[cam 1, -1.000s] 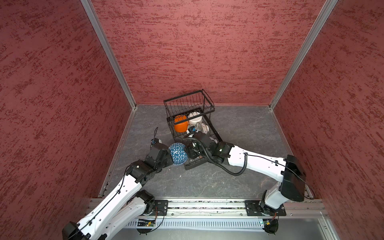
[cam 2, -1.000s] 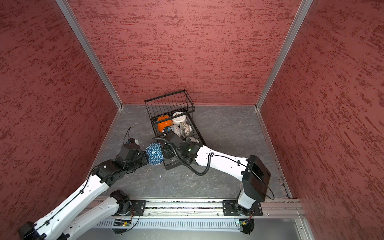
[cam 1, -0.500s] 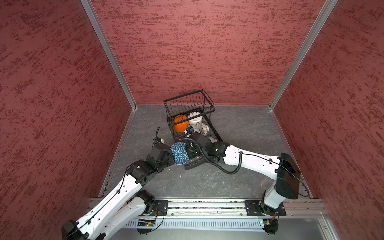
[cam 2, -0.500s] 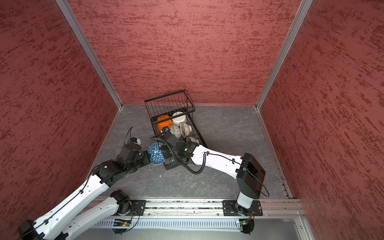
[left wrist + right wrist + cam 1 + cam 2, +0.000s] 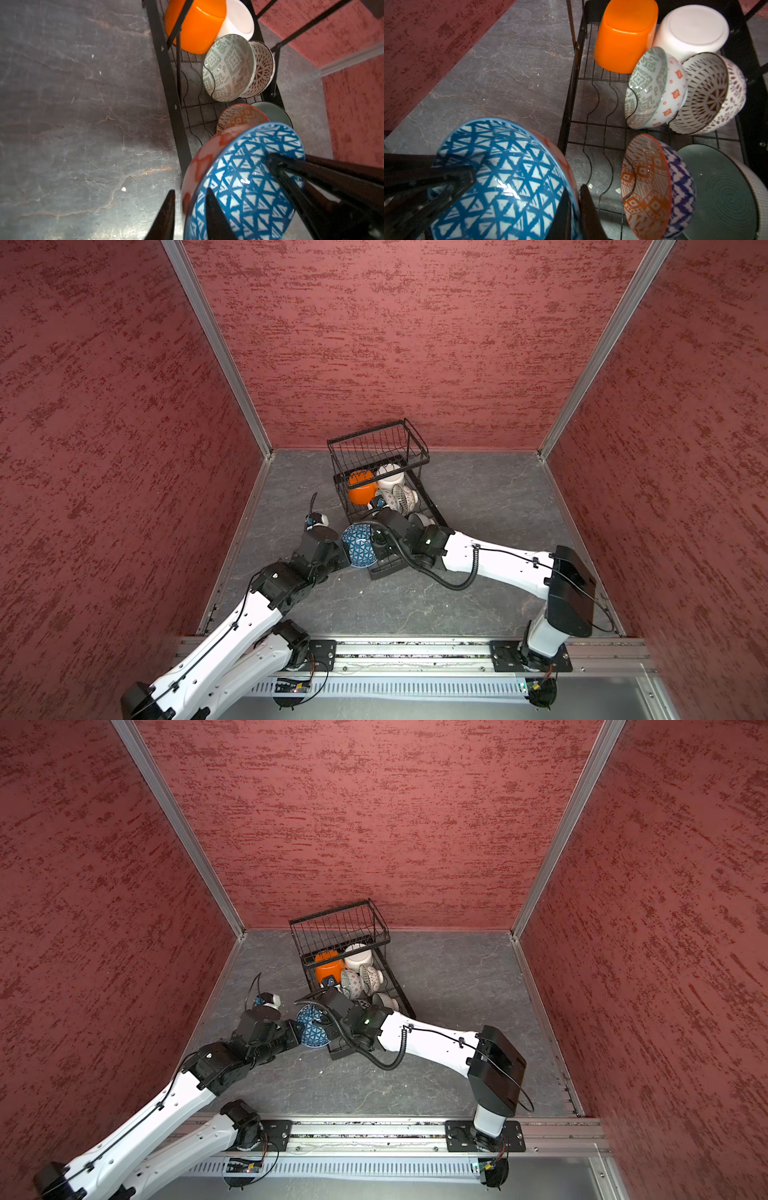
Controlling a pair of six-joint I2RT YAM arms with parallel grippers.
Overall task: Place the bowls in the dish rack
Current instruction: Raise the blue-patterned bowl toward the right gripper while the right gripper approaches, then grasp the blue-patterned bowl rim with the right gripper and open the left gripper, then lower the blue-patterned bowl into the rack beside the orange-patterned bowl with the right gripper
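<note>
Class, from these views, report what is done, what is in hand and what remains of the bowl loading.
Done: six sit in the dish rack, from the orange bowl to the pale green bowl. In hand: the blue bowl, beside the rack, pinched at its rim by the right gripper; the left gripper straddles the rim, jaws open. Remaining: rack it; no other bowl shows outside.

Both top views look steeply down from high above 6 o'clock toward 12 o'clock, far off, covering the whole surface (image 5: 478,497). The wrist cameras sit close: left faces roughly 1 o'clock, right roughly 11; both share the blue bowl (image 5: 245,187) and dish rack (image 5: 168,87).
</note>
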